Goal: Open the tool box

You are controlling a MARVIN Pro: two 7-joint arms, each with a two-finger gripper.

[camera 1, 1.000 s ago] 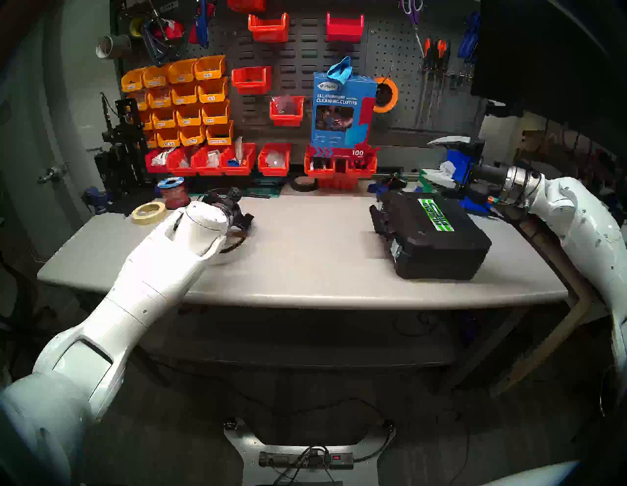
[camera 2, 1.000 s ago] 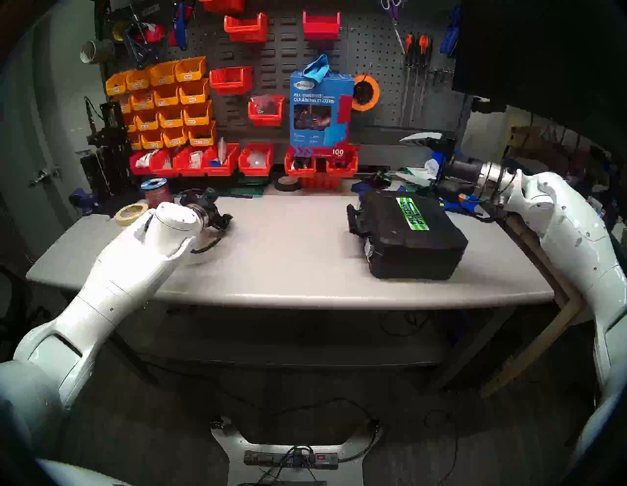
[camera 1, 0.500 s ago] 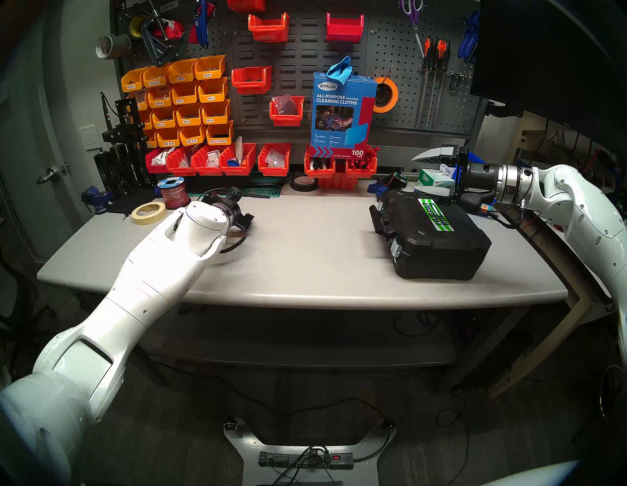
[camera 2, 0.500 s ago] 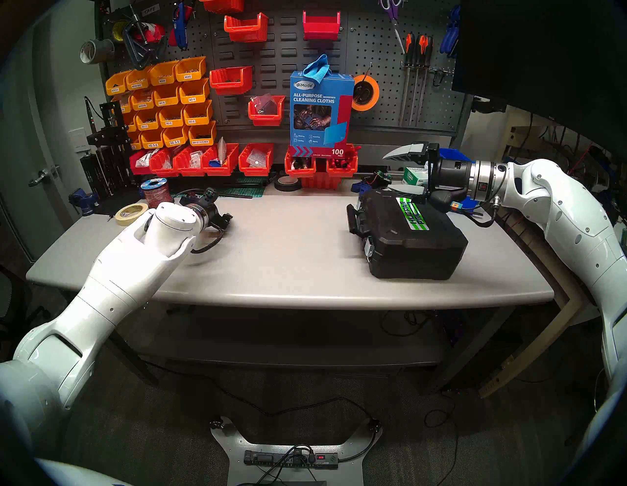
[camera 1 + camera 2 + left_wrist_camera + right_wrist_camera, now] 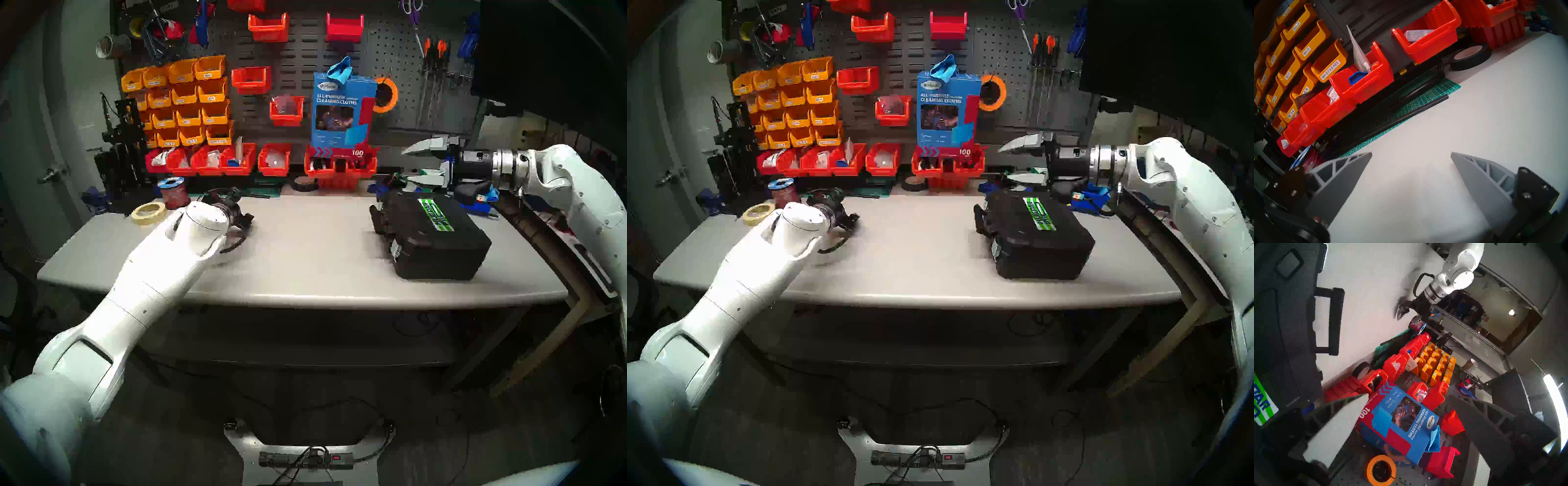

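The case (image 5: 437, 234) lies closed on the counter's (image 5: 305, 258) right side, its latches blurred. The right tool (image 5: 409, 166) hangs wide and empty above its far end. The left tool (image 5: 1411, 153), wide, empty, is hidden behind its wrist from the head.

left arm: reaches forward, wrist pitched slightly down
left gripper (image 5: 1411, 153): jaws spread wide, nothing between the fingers (image 5: 1342, 179)
right arm: elbow out to the side, forearm reaching inward, near level
right gripper (image 5: 412, 164): jaws wide apart, stacked one above the other, empty
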